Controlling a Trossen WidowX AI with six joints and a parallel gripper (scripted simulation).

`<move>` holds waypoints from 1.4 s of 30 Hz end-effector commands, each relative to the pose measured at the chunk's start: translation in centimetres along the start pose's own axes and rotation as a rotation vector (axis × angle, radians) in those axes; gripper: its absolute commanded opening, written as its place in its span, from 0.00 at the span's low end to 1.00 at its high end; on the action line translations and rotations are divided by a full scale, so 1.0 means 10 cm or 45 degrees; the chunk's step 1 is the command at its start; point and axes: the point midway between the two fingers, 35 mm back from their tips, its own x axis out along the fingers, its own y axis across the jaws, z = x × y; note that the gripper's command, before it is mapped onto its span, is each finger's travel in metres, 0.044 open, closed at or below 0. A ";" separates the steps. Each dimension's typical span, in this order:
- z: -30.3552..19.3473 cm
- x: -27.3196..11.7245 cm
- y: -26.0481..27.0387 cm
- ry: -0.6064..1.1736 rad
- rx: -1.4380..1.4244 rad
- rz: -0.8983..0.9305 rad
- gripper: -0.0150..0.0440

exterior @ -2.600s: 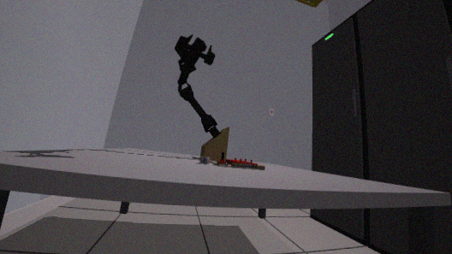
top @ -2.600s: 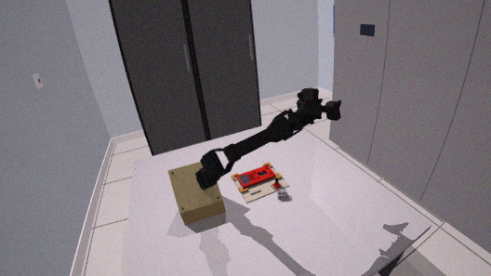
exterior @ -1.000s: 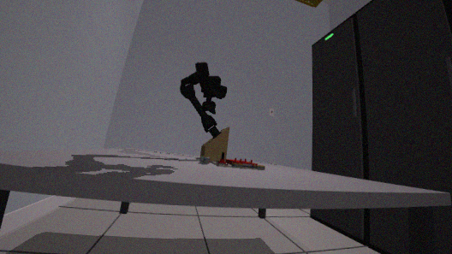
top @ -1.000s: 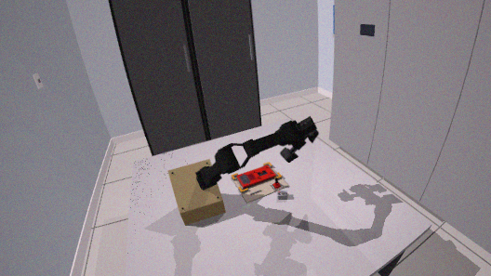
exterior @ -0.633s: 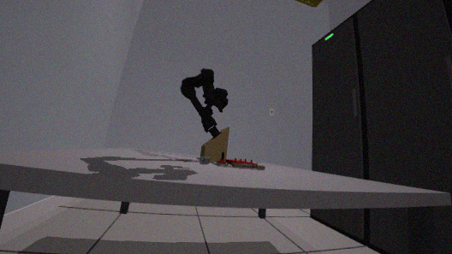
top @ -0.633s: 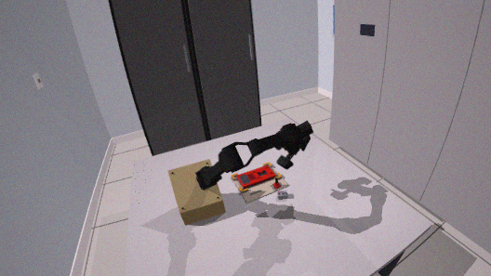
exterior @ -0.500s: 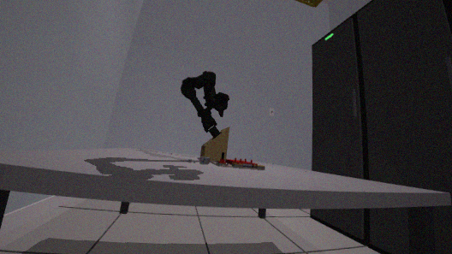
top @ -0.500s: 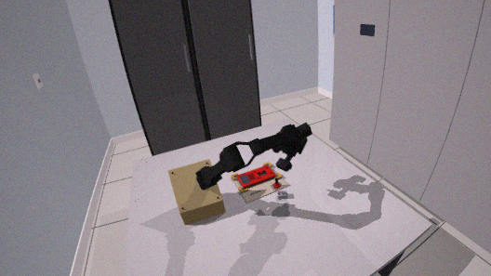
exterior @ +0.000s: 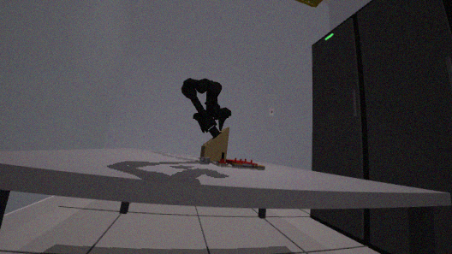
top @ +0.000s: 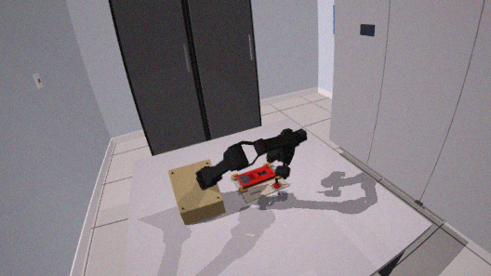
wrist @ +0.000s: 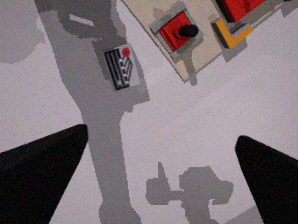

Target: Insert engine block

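The engine block [wrist: 121,67] [top: 282,193] [exterior: 205,160] is a small grey block with dark slots and a red dot. It lies on the table beside the board, outside the car body. The red car body [top: 255,177] [wrist: 242,7] [exterior: 240,161] sits on the tan board [top: 253,195] [wrist: 145,15]; dark patches show on its top, but I cannot tell the opening or rib. My gripper [wrist: 162,137] [exterior: 213,130] is open and empty above the table. In the wrist view the engine block lies ahead, left of the middle between the fingertips.
A red part with a black knob [wrist: 188,30] [top: 276,185] sits in a grey holder on the board's near corner. Yellow corner brackets [wrist: 231,35] stand around the car body. A tan box [top: 192,192] [exterior: 216,148] with the arm's base stands beside the board.
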 end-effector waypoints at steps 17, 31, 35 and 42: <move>0.20 0.74 0.33 -0.073 -0.377 0.203 1.00; 0.19 1.07 0.40 -0.071 -0.378 0.206 1.00; 0.19 1.13 0.41 -0.071 -0.378 0.206 1.00; 0.19 1.24 0.43 -0.071 -0.378 0.207 1.00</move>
